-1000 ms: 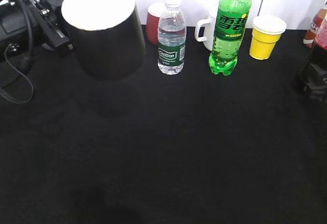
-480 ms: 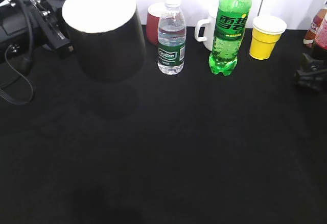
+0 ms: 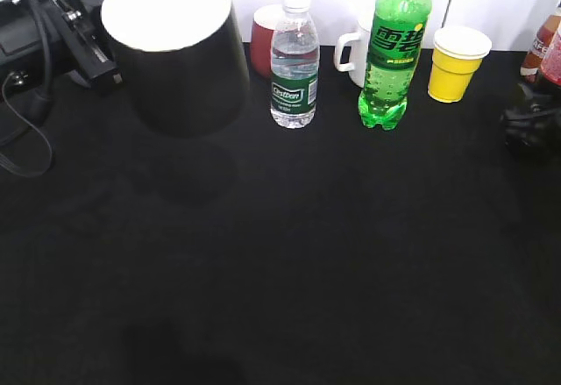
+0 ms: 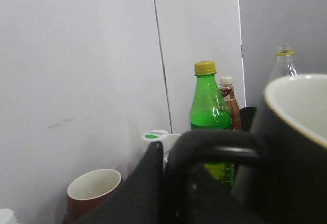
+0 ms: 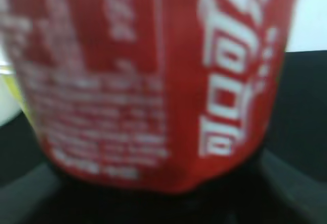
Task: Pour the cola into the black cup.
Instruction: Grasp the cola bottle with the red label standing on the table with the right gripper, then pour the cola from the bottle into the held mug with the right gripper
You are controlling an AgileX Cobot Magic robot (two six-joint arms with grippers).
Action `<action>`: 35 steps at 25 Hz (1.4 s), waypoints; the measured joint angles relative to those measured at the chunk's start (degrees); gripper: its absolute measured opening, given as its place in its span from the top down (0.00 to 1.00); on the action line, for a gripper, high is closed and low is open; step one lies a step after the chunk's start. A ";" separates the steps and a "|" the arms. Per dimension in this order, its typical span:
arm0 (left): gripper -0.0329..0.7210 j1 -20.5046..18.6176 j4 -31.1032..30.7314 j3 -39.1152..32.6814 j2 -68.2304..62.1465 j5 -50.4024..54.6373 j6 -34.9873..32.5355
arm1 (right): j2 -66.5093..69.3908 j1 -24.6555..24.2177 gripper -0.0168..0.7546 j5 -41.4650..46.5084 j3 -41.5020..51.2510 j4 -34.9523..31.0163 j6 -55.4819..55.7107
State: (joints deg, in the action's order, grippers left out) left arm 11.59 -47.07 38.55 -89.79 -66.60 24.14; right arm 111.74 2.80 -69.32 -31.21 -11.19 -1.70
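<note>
Biggest worry is the big clear plastic cola bottle with the red label (image 5: 153, 81) — it sits at the far right edge of the black table (image 3: 307, 271), half out of the exterior shot, and the right gripper (image 3: 530, 126) is right up against it; the right wrist camera shows only label with dark finger shapes low on either side, so I can't tell if it's clamped yet. A loose grab on something that heavy could slip or tip off the edge. Next, the glossy black mug with the white inside (image 3: 175, 52) hangs above the table at the left, its loop handle pinched by the left gripper (image 4: 176, 183) — a handle hold could let it swing under pouring. Plenty of bare table in front, but the back row of tall green soda bottle (image 3: 394, 47), small clear water bottle (image 3: 294, 60) and yellow paper cup (image 3: 456, 62) crowds any sweep.
</note>
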 joint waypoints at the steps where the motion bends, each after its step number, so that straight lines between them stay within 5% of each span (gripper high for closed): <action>1: 0.90 0.00 -0.02 0.00 0.00 0.00 0.00 | 0.00 0.00 0.39 0.00 0.00 0.00 0.00; 3: 0.90 0.00 -0.06 0.00 0.00 0.00 0.00 | 0.00 0.00 0.51 0.00 0.00 0.00 0.00; 16: 0.90 0.00 -1.33 0.00 0.00 0.90 0.00 | -13.51 0.00 0.51 3.84 0.22 7.46 0.73; 25: 0.90 0.00 -4.69 0.00 0.00 4.01 2.70 | -32.39 0.00 0.51 24.09 3.64 22.37 14.70; 35: 0.90 0.00 -8.93 0.00 0.00 4.08 6.45 | -34.05 0.00 0.51 28.16 3.66 30.42 16.41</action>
State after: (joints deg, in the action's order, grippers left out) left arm 11.59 -56.00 38.55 -89.79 -62.52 30.59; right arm 77.69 2.80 -41.16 -27.55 19.23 14.71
